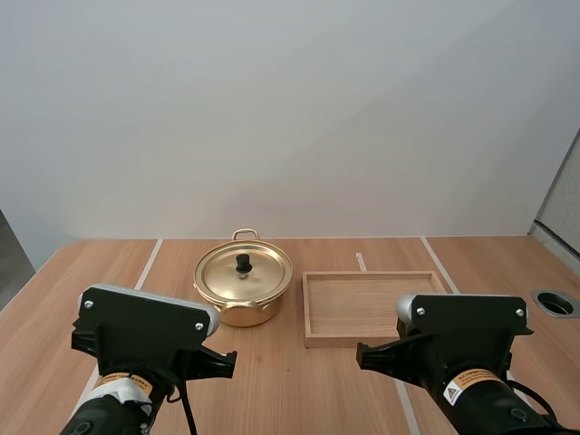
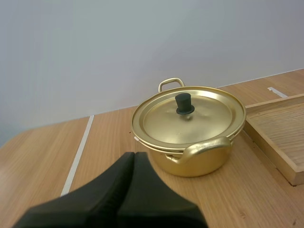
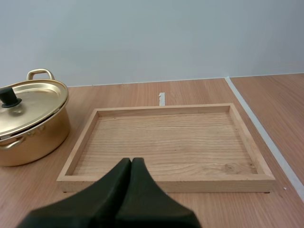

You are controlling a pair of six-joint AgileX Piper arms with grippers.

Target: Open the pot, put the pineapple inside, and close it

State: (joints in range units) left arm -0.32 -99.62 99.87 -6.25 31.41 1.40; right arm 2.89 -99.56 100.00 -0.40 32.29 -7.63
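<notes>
Left tool [image 2: 134, 155]: closed on nothing, both fingers pressed together into one wedge, held over the worktop [image 1: 290, 390] short of the pot [image 1: 245, 314]. Between the two I see plain worktop.

Right tool [image 3: 131, 160]: likewise closed and holding nothing, held before the near rim of the tray [image 1: 376, 304].

The pot stands on the worktop just left of the tray, with a narrow gap between them. Its lid [image 1: 263, 276] is on, with the black knob [image 1: 243, 264] upright at the centre. One loop handle faces my left tool and the other faces the far side.

The tray lies flat. White tape lines [image 1: 148, 263] run left of the pot and right of the tray. A round hole [image 1: 556, 304] sits in the worktop at far right.
</notes>
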